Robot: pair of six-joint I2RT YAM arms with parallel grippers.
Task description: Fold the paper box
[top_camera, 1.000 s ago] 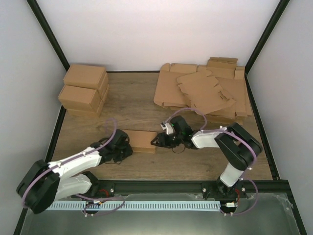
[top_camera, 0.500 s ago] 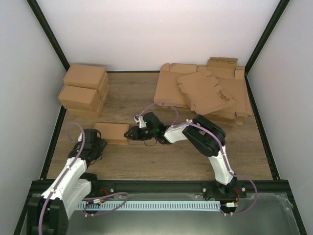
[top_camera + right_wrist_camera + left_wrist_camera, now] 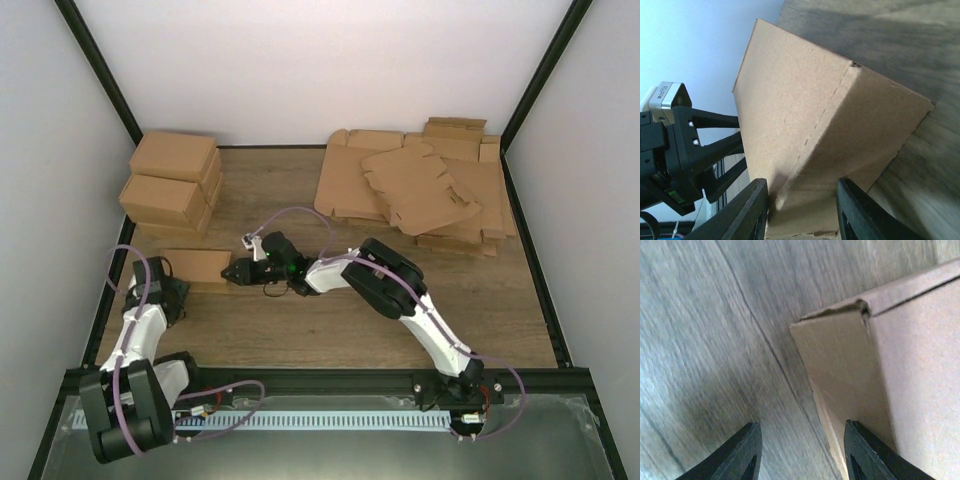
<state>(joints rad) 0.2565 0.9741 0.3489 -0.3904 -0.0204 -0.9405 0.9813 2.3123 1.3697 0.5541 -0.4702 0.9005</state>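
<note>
The paper box (image 3: 195, 265), a closed shallow brown carton, lies flat on the wooden table near its left side. My right gripper (image 3: 232, 272) reaches in from the right and is shut on the box's right end. In the right wrist view that end of the box (image 3: 805, 100) fills the gap between the fingers of the right gripper (image 3: 802, 180). My left gripper (image 3: 172, 288) sits just in front of the box's left end, open. In the left wrist view a box corner (image 3: 910, 365) lies beside the right finger of the left gripper (image 3: 801, 424), with bare table between the fingers.
A stack of finished brown cartons (image 3: 175, 185) stands at the back left, close behind the box. A pile of flat cardboard blanks (image 3: 420, 190) covers the back right. The black frame rail (image 3: 115, 270) runs along the left edge beside my left arm.
The box has travelled left across the table with my right gripper at its end. My left gripper has let go of it, opened and drawn back to the left.
</note>
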